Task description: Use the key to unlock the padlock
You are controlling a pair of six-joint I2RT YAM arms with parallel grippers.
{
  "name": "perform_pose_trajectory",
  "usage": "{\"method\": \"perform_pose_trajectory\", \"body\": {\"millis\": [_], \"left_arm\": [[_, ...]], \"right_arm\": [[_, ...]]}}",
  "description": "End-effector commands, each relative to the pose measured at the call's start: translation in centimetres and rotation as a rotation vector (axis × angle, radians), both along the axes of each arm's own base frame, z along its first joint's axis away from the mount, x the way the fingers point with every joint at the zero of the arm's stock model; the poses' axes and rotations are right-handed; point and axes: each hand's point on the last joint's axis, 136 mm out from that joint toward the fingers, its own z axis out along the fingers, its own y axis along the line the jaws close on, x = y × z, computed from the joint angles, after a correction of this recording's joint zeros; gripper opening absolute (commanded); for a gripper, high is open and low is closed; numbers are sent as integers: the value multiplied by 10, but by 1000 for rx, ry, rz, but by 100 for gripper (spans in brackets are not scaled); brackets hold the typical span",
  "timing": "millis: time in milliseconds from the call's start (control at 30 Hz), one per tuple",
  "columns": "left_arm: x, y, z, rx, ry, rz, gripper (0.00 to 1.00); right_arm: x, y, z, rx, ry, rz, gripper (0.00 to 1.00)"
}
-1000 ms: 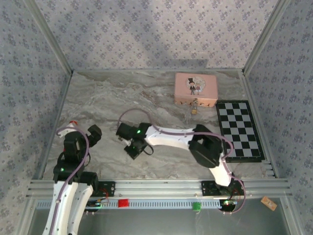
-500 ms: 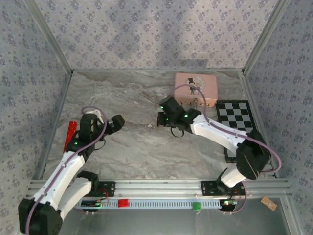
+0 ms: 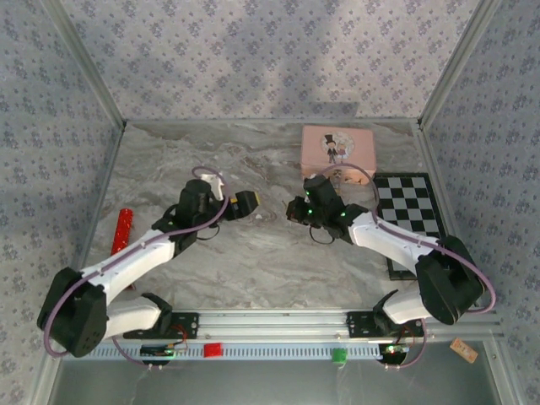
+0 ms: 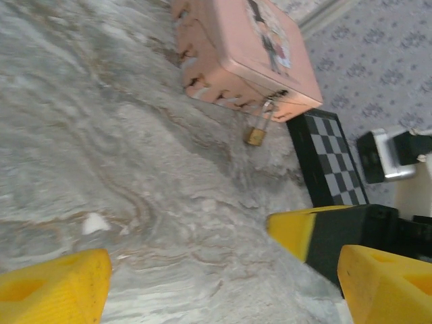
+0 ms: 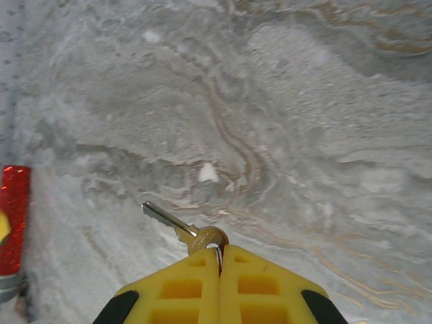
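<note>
Handing over the key looks like the first need. Across the marble table (image 3: 169, 160), the pink tin (image 4: 229, 40) sits at the far side. The left gripper (image 4: 223, 263) faces it, jaws wide and empty. I judge it should take the key before anything turns. The right gripper (image 5: 219, 260) is pinched tight. The padlock (image 4: 255, 132) hangs from the tin's front clasp. The key (image 5: 177, 226), held by its bow between those fingers, juts clear. Its blade should be lined up with the keyhole, which I cannot make out.
</note>
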Motion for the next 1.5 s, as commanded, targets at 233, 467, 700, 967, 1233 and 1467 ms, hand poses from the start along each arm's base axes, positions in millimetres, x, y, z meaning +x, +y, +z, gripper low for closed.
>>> {"method": "perform_pose_trajectory", "body": {"millis": [233, 467, 700, 967, 1233, 1467], "left_arm": [[6, -30, 25, -34, -70, -69, 81], [3, -27, 22, -25, -65, -64, 75], [2, -27, 22, -17, -67, -69, 64], [0, -25, 22, -8, -71, -75, 50], [-2, -24, 19, -5, -62, -74, 39], [-1, -24, 17, 1, -56, -70, 29]], "right_arm": [[0, 35, 32, 216, -64, 96, 0], [-7, 52, 41, 232, -85, 151, 0], [-9, 63, 48, 239, -100, 178, 0], [-13, 72, 56, 217, -133, 214, 0], [-14, 74, 53, 205, -128, 216, 0], [-14, 75, 54, 200, -132, 216, 0]]}}
